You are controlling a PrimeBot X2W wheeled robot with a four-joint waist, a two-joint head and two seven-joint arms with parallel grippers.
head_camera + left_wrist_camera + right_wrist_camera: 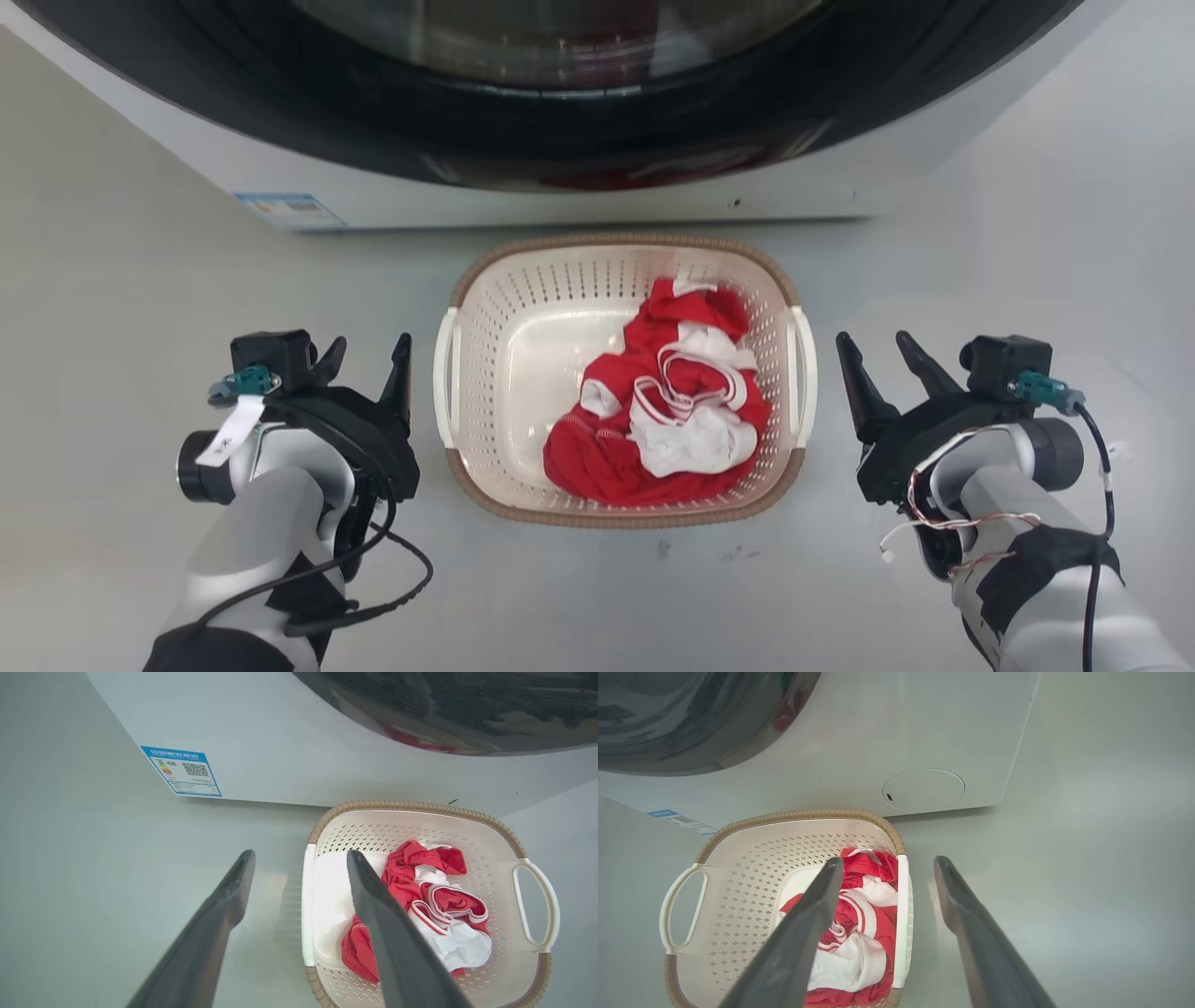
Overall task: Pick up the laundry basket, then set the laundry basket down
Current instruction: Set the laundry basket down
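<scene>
The laundry basket [495,373], cream perforated plastic with a brown woven-look rim, stands on the pale floor just before the washing machine. A crumpled red and white garment [667,401] lies inside it. My left gripper [370,347] is open, a short way outside the basket's left white handle [446,373], holding nothing. My right gripper [875,343] is open too, just off the right handle [803,373]. In the left wrist view my left gripper [300,855] lines up with the near handle [307,905]. In the right wrist view my right gripper [889,860] lines up with its near handle [902,914].
The white washing machine [560,196] with its dark round door spans the top of the head view, close behind the basket. A blue label [182,771] sits on its lower left front and a round cover [923,789] on its lower right. Pale floor lies on both sides.
</scene>
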